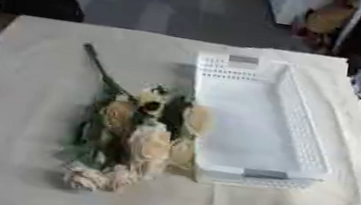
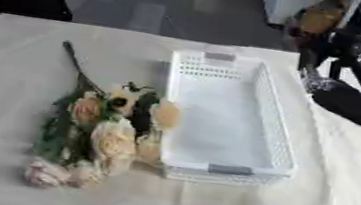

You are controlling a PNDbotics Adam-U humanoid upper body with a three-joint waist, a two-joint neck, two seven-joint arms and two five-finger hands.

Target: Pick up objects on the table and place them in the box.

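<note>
Bouquet (image 2: 96, 130) lies flat on the bench (image 2: 12, 66) at about 9 o'clock of the box (image 2: 275, 118), blooms touching the box's left wall, stem running up toward 11 o'clock. Box holds nothing; nothing lifted yet.

Judgement: the step still to do is the reach to the flowers. Best taken at the gathered stems under the blooms, then lifted over the wall and laid lengthwise so the stem fits.

Right hand (image 2: 343, 101) hangs at 2 o'clock of the box, above the bench, touching nothing. Fingers: cannot tell whether spread or curled. Left hand not seen.
</note>
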